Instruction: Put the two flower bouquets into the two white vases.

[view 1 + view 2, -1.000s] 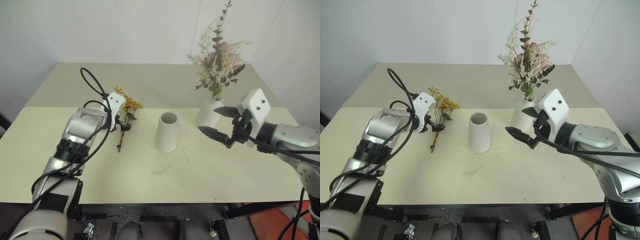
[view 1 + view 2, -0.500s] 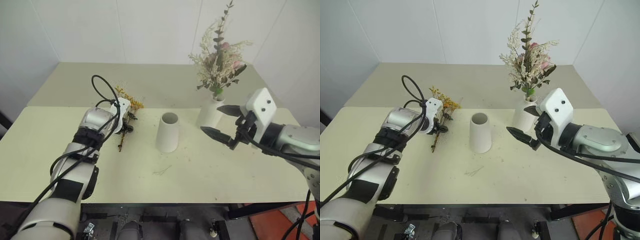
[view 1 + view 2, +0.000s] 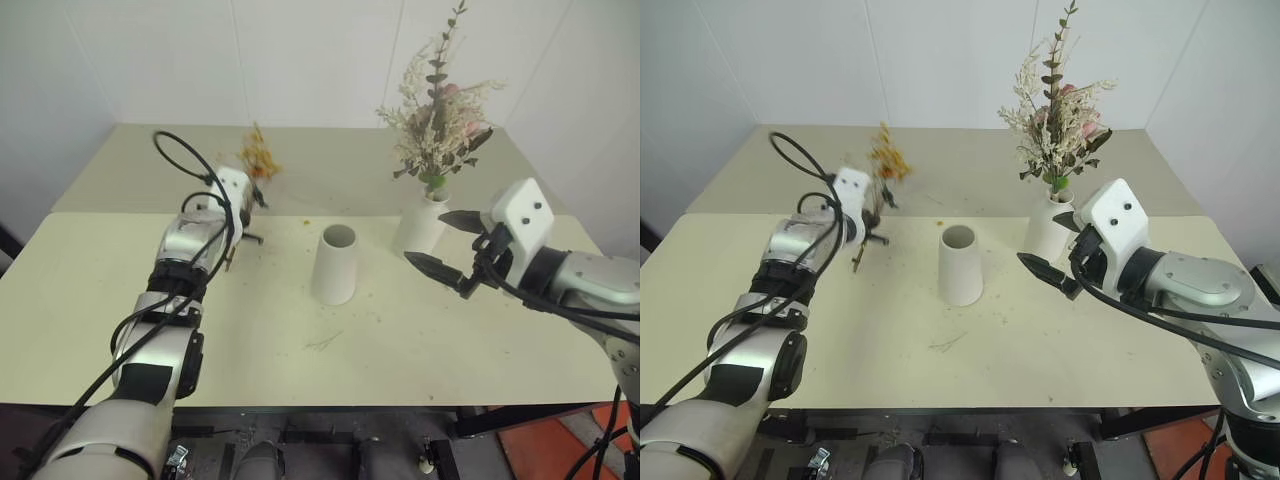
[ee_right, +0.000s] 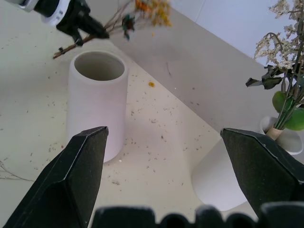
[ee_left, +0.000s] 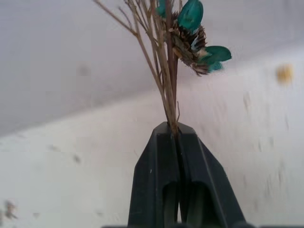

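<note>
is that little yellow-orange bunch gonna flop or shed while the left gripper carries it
Probably light: the left gripper holds the yellow-orange bunch clear of the table, its fingers shut on just a few thin stems. Those stems look dry and fairly stiff, so they may snap rather than droop. Shedding seems likely, given the crumbs scattered by the cone vase.

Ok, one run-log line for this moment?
left fingers: shut on yellow bouquet, lifted | right fingers: open | cone vase: empty

Left arm stretches forward over the table, its gripper (image 5: 176, 137) clamped tight on thin stems, seemingly raised off the surface. Right arm sits bent at the side, its gripper (image 3: 448, 243) wide apart, holding nothing, pointing leftward.
</note>
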{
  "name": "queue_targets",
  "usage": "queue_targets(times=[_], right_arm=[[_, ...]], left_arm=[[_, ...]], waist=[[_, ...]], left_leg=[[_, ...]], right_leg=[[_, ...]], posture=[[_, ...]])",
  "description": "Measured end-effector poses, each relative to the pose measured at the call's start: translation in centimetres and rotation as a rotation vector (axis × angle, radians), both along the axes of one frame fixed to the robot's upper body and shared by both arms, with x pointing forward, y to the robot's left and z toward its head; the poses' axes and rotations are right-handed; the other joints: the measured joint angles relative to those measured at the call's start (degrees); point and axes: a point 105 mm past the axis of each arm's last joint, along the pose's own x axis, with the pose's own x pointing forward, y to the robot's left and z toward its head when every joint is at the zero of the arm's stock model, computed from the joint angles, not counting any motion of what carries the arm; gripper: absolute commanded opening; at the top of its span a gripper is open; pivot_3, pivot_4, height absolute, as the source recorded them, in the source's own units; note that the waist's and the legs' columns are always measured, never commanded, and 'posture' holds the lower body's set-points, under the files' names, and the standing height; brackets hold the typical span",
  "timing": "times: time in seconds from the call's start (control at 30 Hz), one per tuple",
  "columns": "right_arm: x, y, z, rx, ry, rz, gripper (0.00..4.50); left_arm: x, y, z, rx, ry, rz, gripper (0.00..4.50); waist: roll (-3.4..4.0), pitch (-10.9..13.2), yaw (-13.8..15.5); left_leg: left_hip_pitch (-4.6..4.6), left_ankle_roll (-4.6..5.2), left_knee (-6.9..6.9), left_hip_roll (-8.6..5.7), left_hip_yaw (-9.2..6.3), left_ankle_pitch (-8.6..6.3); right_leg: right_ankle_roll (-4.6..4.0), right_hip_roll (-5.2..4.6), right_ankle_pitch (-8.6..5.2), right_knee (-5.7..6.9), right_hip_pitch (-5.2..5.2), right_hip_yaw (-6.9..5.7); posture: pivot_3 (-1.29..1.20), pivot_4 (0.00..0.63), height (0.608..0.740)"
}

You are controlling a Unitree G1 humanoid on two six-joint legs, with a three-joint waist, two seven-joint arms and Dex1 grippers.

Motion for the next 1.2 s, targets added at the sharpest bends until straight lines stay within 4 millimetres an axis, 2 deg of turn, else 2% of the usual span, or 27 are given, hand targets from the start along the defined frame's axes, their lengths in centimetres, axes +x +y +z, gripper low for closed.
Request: queue_targets(times=[0.07,0.13,0.17,0.23,0.3,0.37,0.43,0.53,0.67,0.8,0.9,1.2], right_arm=[[-0.1,-0.2,-0.2,0.0,-0.003,-0.005,4.5],[-0.3,-0.5,-0.2,0.012,-0.01,-0.001,4.5],[-0.5,-0.6,-0.2,0.019,-0.009,0.006,4.5],[-1.4,-0.9,-0.3,0.039,0.008,0.029,4.5],[-2.2,-1.3,-0.3,0.064,0.027,0.053,4.5],[-3.0,-1.9,-0.4,0.065,0.047,0.064,4.5],[-3.5,-2.5,-0.5,0.052,0.066,0.064,4.5],[-4.1,-3.5,-0.9,0.031,0.09,0.041,4.5],[-4.4,-3.9,-1.2,0.027,0.096,0.028,4.5],[-4.3,-4.2,-1.5,0.022,0.1,-0.001,4.5],[-4.4,-4.5,-1.7,0.016,0.098,-0.019,4.5],[-4.6,-5.2,-2.0,0.013,0.088,-0.064,4.5]], left_arm=[[0.2,1.0,3.4,-0.168,-0.141,0.064,0.04],[-0.3,0.5,6.7,-0.332,-0.281,-0.002,0.04],[-0.9,0.0,8.1,-0.395,-0.347,-0.066,0.04],[-3.4,-1.7,10.9,-0.471,-0.518,-0.299,0.04],[-6.5,-3.3,12.1,-0.518,-0.64,-0.543,0.04],[-9.4,-4.6,12.2,-0.569,-0.726,-0.769,0.04],[-11.4,-5.1,12.6,-0.628,-0.78,-0.931,0.04],[-12.6,-5.1,13.2,-0.693,-0.825,-1.059,0.04],[-12.2,-5.0,12.9,-0.808,-0.828,-1.142,0.04],[-11.1,-5.7,11.2,-0.926,-0.78,-1.206,0.04],[-10.1,-6.5,10.1,-0.933,-0.73,-1.208,0.04],[-8.9,-8.7,8.3,-1.002,-0.69,-1.264,0.04]], waist=[[0.0,0.0,0.1],[0.0,0.0,0.2],[0.0,0.0,0.3],[0.01,0.0,0.3],[0.02,0.0,0.3],[0.02,0.0,0.3],[0.02,0.0,0.3],[0.0,0.0,0.2],[-0.01,0.0,-0.2],[-0.01,0.0,-0.2],[-0.01,0.0,-0.2],[-0.02,0.0,-0.2]], left_leg=[[-0.01,0.0,0.0,-0.01,0.0,0.0],[0.0,-0.01,0.0,-0.02,0.0,0.0],[-0.03,-0.01,0.0,-0.02,0.0,0.0],[0.0,-0.02,-0.02,-0.01,0.02,0.01],[0.03,-0.03,-0.01,-0.01,0.03,0.01],[0.08,-0.03,0.03,-0.01,0.03,0.02],[0.14,-0.03,0.06,-0.01,0.03,0.02],[0.41,-0.03,0.07,-0.02,0.02,0.02],[0.56,-0.03,0.09,-0.02,0.01,0.02],[0.5,-0.02,0.07,-0.02,0.0,0.02],[0.44,-0.02,0.07,-0.02,-0.02,0.01],[0.34,-0.01,0.07,-0.03,-0.02,0.01]], right_leg=[[0.02,-0.02,0.01,-0.02,0.0,0.0],[0.03,-0.03,0.01,-0.04,0.04,-0.01],[0.03,-0.03,0.02,-0.03,0.04,-0.02],[0.04,-0.03,0.02,0.06,0.09,0.0],[0.04,-0.03,0.02,0.05,0.13,0.0],[0.04,-0.03,0.02,-0.12,0.16,0.0],[0.03,-0.01,0.02,-0.04,0.19,0.0],[0.03,0.03,0.02,0.03,0.43,0.02],[0.04,0.04,0.02,0.0,0.62,0.04],[0.04,0.05,0.02,-0.11,0.62,0.02],[0.05,0.05,0.02,-0.18,0.6,0.01],[0.06,0.04,0.01,-0.23,0.52,0.0]], posture=[[0.0,0.15,0.74],[0.0,0.15,0.74],[0.0,0.15,0.74],[0.0,0.15,0.74],[0.0,0.15,0.74],[0.0,0.15,0.74],[0.0,0.15,0.74],[0.0,0.15,0.74],[0.0,0.15,0.74],[0.0,0.15,0.74],[0.0,0.15,0.74],[0.0,0.15,0.74]])
